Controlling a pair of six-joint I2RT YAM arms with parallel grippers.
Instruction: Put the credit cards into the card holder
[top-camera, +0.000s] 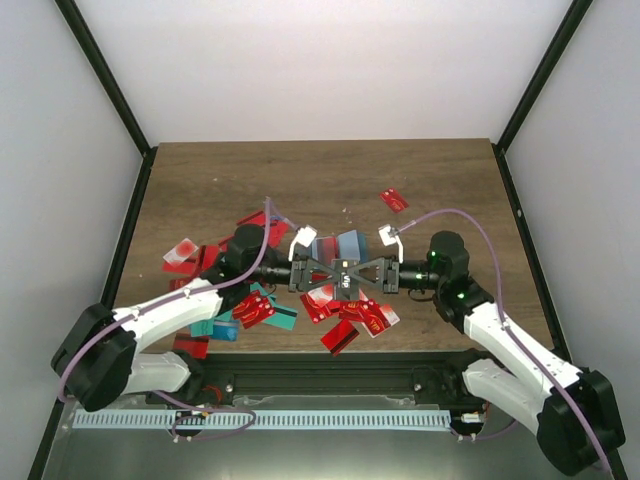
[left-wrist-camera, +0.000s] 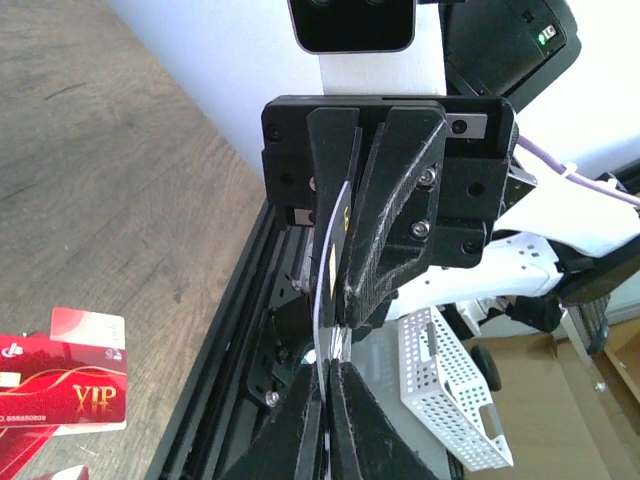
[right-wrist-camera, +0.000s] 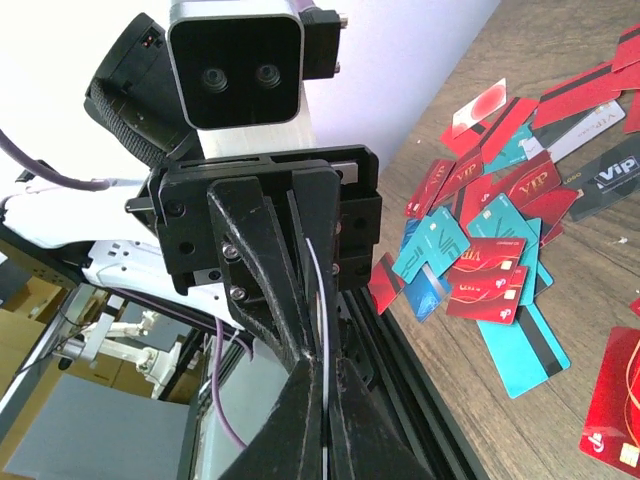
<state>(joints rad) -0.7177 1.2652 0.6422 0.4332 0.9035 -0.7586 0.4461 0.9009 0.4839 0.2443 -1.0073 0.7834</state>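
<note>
Both grippers meet tip to tip over the near middle of the table, above a heap of red credit cards (top-camera: 352, 318). One dark credit card (top-camera: 342, 270) hangs between them, and my left gripper (top-camera: 324, 276) and right gripper (top-camera: 361, 276) are each shut on an end of it. From the wrists this card (left-wrist-camera: 322, 300) (right-wrist-camera: 321, 300) shows edge on as a thin pale line. It runs from my left gripper (left-wrist-camera: 329, 368) into the opposite jaws, and likewise from my right gripper (right-wrist-camera: 325, 390). The teal-blue card holder (top-camera: 341, 244) lies just behind the grippers.
More red and teal cards (top-camera: 205, 262) (right-wrist-camera: 478, 250) are strewn left of centre, and a lone red one (top-camera: 394, 199) lies farther back on the right. A red VIP card (left-wrist-camera: 72, 388) lies near the black front rail (left-wrist-camera: 225, 340). A white perforated basket (left-wrist-camera: 452, 395) sits below the table.
</note>
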